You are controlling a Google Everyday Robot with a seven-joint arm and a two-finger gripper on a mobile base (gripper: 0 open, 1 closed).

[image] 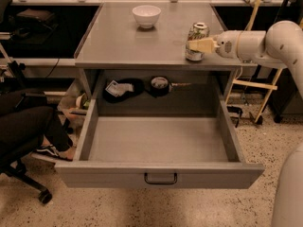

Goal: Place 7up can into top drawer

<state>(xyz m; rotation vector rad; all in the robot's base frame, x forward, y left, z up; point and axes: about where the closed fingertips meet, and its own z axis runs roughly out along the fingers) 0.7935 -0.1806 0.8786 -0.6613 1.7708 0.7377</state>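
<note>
Can (198, 31) is stood upright on the tabletop (123, 44), near the right front corner, just above the open drawer (156, 144). Gripper (194, 45) is brought in from the right, level with the can's side and against it, a side approach suited to a grasp round the body. Whether the can is already clamped cannot be told. No lift is seen; the can's base looks seated on the tabletop. Drawer is pulled fully out with its handle (161, 178) at the front, so its floor is exposed for a straight drop-in. Bowl (146, 15) is set well apart at the back, out of the path. Judged stage: grasp, then lift, carry forward past the edge and lower.
</note>
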